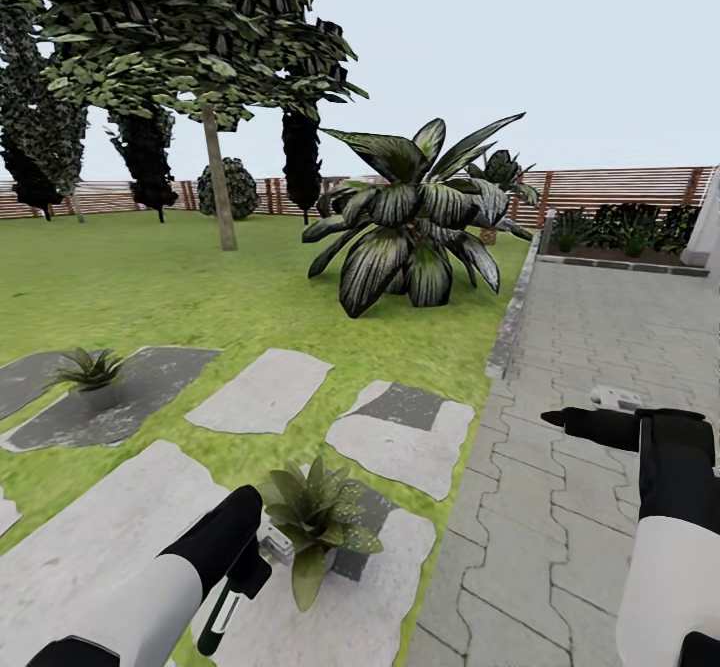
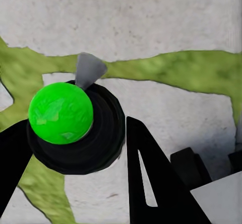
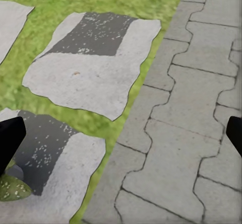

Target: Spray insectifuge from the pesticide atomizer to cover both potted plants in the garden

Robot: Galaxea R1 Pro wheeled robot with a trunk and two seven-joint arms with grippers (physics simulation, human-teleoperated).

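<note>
The left end effector (image 1: pixel 250 572) is gripping the spray bottle (image 1: pixel 222 615) just beside the near potted plant (image 1: pixel 315 517); the right end effector (image 1: pixel 560 417) is hanging open over the paving (image 1: pixel 600 347).

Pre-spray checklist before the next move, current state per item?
1. Round black spray bottle with a bright green knob held in left gripper: ok.
2. White-grey trigger nozzle beside the near green rosette plant in its grey pot: ok.
3. Nozzle aimed squarely at the leaves: cannot tell.
4. Far rosette plant on the dark stone slab within spray range: not ok, well off.
5. Right gripper open, holding nothing, over the grey paving: ok.
</note>
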